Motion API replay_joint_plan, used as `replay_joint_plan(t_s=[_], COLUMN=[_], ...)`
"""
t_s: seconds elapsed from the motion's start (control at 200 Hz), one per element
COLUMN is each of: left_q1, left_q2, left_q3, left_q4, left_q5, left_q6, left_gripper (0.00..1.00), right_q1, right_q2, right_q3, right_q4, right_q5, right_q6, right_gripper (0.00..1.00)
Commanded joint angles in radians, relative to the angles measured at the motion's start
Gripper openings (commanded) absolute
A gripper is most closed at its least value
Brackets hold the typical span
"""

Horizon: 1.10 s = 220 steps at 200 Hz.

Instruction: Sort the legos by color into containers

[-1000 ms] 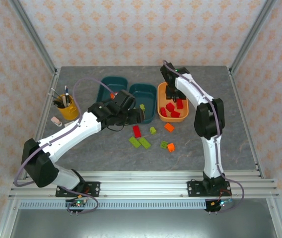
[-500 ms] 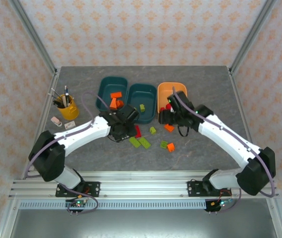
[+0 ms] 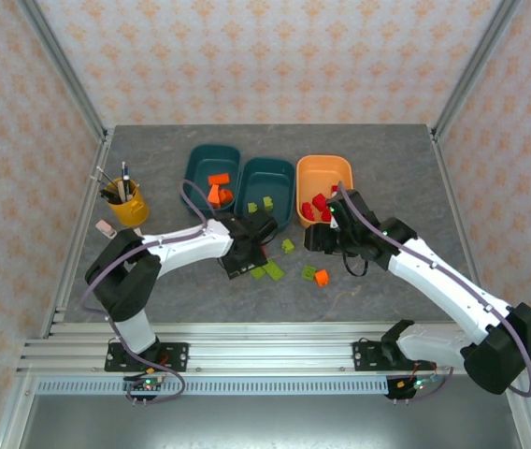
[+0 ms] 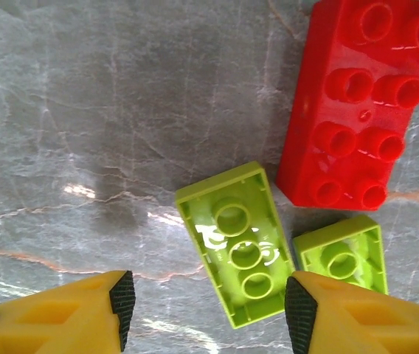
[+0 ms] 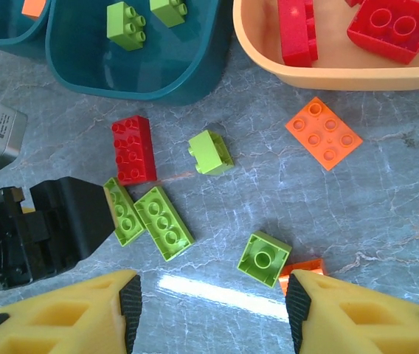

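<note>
My left gripper [image 3: 246, 259] [image 4: 211, 313] hangs open low over the table, an upturned long lime green lego [image 4: 243, 243] lying between its fingertips, untouched. Beside it lie another long green lego [image 4: 342, 258] and a red lego [image 4: 357, 103]. My right gripper [image 3: 322, 238] [image 5: 213, 310] is open above a small upturned green lego [image 5: 263, 258] and an orange lego [image 5: 307, 266] half hidden by its right finger. The left teal container [image 3: 193, 164] holds orange legos, the middle teal container [image 3: 251, 182] green ones, the orange container [image 3: 326, 173] red ones.
More loose legos lie on the grey table: an orange one [image 5: 324, 133] and a green cube [image 5: 211, 152]. A yellow pen cup [image 3: 128, 208] stands at the left. The two grippers are close together over the loose pile.
My right arm swung from over the orange container to above the loose legos. My left gripper moved from the teal containers toward the green legos, and its jaws narrowed somewhat.
</note>
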Motion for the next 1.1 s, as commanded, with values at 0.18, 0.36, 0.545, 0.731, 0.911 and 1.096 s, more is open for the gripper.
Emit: replay_joint_plan(t_s=[0.18, 0.36, 0.545, 0.731, 0.911, 1.096], left_q1=[-0.006, -0.006, -0.006, -0.003, -0.001, -0.001], left_q2=[0.052, 0.081, 0.094, 0.067, 0.044, 0.018], left_q3=[0.046, 0.047, 0.041, -0.011, -0.036, -0.086], left_q4=[0.012, 0.031, 0.003, 0.008, -0.021, -0.003], left_q5=[-0.051, -0.057, -0.068, -0.082, -0.095, -0.091], left_q6=[-0.045, -0.048, -0.039, -0.033, -0.013, -0.008], left_gripper=[0.60, 0.60, 0.59, 0.53, 0.47, 0.52], right_q1=[0.000, 0.000, 0.000, 0.000, 0.000, 0.000], right_q2=[-0.018, -0.018, -0.018, -0.009, 0.008, 0.016], right_q3=[-0.026, -0.022, -0.024, -0.028, -0.020, -0.015], right_q4=[0.013, 0.012, 0.013, 0.025, 0.033, 0.038], right_q5=[-0.013, -0.012, -0.012, -0.015, -0.021, -0.024], right_q6=[0.014, 0.016, 0.018, 0.019, 0.022, 0.022], right_gripper=[0.56, 0.56, 0.56, 0.57, 0.57, 0.57])
